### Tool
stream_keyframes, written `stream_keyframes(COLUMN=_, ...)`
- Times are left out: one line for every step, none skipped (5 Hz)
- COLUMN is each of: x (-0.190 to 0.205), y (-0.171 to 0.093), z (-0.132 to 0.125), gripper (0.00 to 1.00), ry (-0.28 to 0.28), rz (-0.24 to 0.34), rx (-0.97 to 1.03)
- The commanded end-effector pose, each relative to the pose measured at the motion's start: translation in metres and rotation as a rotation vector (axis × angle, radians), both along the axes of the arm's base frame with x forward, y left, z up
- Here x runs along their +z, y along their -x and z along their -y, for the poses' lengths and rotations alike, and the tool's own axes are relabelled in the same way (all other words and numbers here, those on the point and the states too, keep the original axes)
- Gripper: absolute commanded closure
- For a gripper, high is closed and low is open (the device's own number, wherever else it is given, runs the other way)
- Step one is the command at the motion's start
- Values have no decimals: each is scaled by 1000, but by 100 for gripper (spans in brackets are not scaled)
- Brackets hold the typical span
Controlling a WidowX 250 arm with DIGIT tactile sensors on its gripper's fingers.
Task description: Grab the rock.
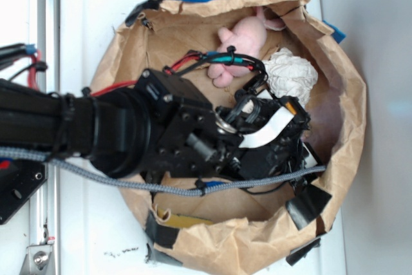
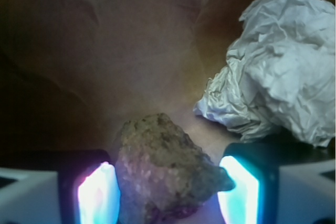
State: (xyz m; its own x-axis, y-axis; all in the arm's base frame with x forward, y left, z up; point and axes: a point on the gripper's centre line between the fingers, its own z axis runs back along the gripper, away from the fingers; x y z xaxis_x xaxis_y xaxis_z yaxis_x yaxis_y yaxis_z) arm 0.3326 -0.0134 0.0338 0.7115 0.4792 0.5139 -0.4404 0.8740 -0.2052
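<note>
Hand (image 2: 168, 190): seen from the wrist camera, its two glowing fingers (image 2: 97, 192) stand one on each side of the rock, spread wide enough to take it. The left one lies against or just beside the stone; the right one sits at its jutting tip. I cannot tell from here whether they are pressing on it.
Rock (image 2: 165, 174): a rough brown-grey lump sitting between the fingers on the brown paper floor, nearest the camera.
Paper wad (image 2: 278, 85): crumpled white, beyond the rock and to the right, near it but not touching.
Paper floor (image 2: 131, 51): creased brown paper rising into shadow behind the rock.
Arm (image 1: 129, 130): from the room's overhead view, the black arm reaches in from the left and its end covers the middle of the paper bag, hiding the rock there.
Paper bag (image 1: 347, 94): wide open with a rolled rim, patched with blue and black tape, lying on the white worktop (image 1: 90, 30).
Pink toy (image 1: 241, 46): plush, at the bag's far side, just beside the white wad.
</note>
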Motion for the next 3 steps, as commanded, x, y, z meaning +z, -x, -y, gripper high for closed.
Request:
stream_keyframes(x=11, y=2, z=5, gripper=100, ry=7, rz=-1, rx=-15)
stream_keyframes(x=43, y=23, z=10, gripper=100, ry=66, rz=-53, rx=-99)
stream_keyframes(x=95, y=47, z=14, gripper=100, ry=199, rz=-127, rx=-219)
